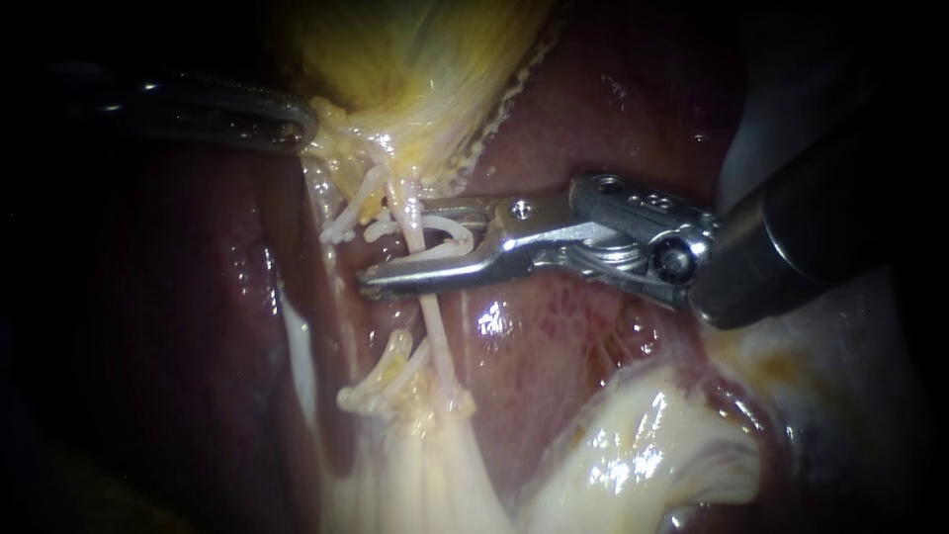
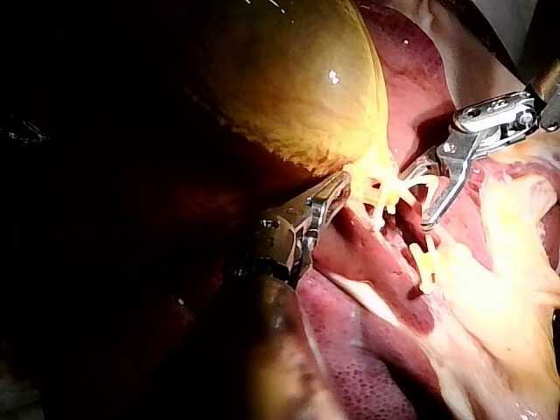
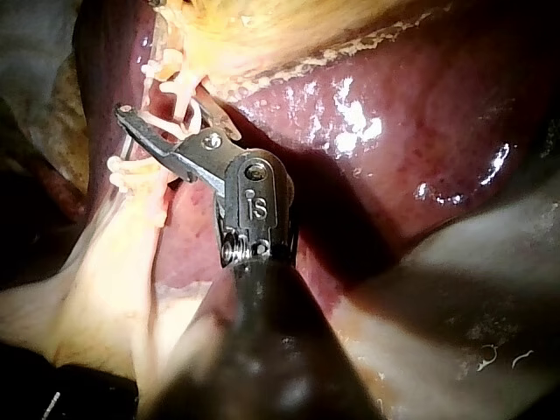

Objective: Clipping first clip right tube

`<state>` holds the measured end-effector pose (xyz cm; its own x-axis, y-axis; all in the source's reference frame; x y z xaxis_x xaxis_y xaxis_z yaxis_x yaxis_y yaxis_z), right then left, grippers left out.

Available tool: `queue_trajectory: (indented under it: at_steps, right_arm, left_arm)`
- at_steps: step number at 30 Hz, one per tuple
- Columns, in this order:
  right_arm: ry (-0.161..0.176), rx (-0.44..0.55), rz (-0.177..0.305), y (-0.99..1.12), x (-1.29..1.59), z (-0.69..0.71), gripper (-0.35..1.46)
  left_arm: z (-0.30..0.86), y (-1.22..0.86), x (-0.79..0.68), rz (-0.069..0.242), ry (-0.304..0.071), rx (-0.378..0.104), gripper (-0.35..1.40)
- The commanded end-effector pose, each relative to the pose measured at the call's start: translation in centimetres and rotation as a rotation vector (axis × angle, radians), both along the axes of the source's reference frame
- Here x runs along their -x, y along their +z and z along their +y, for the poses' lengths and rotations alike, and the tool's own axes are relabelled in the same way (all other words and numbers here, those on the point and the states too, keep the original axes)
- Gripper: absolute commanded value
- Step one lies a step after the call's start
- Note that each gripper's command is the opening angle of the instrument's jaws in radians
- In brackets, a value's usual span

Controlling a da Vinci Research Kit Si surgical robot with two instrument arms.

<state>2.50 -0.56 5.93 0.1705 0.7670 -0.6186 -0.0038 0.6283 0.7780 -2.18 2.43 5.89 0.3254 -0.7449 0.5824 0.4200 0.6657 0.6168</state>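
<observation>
Left instrument [image 1: 301, 124] clamped on the gallbladder's [image 1: 425, 59] lower edge, our right instrument's [image 1: 393, 247] jaws gape astride the right tube [image 1: 442, 346], strung taut over the liver [image 1: 554, 326] just below; we judge closing could snag neighbouring strands [image 1: 346, 222] or seat the clip askew.

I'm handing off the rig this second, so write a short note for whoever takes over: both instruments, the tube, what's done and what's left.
Left instrument: jaws shut on the lower edge of the gallbladder.
Right instrument: jaws open, one on each side of the right tube, not closed on it.
Done: the jaws are placed across the tube.
Left: no clip shows on the tube. Close the jaws to set it, then open and back off.
</observation>
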Motion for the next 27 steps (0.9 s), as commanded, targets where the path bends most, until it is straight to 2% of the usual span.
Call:
queue_trajectory:
  at_steps: [1,6,10,15,24,27]
  right_arm:
    - [0.0,0.0,0.0,0.01,0.0,0.0,0.48]
    - [-0.017,-0.001,0.009,0.0,0.06,-0.04,0.49]
    - [-0.03,0.004,0.011,0.0,0.11,-0.14,0.49]
    - [-0.067,-0.008,0.024,0.0,0.14,-0.32,0.49]
    - [-0.134,-0.087,0.028,0.0,0.15,-0.68,0.49]
    - [-0.148,-0.101,0.029,0.01,0.16,-0.76,0.48]
  left_arm:
    - [0.0,0.0,0.0,0.0,0.0,0.0,-0.35]
    - [-0.01,-0.01,-0.02,0.0,0.0,0.0,-0.35]
    - [-0.01,-0.01,-0.03,0.0,0.001,0.0,-0.35]
    - [-0.01,-0.01,-0.03,0.0,0.001,0.0,-0.35]
    - [-0.01,-0.01,-0.03,-0.001,0.001,0.0,-0.35]
    - [-0.01,-0.01,-0.04,-0.001,0.001,0.0,-0.35]
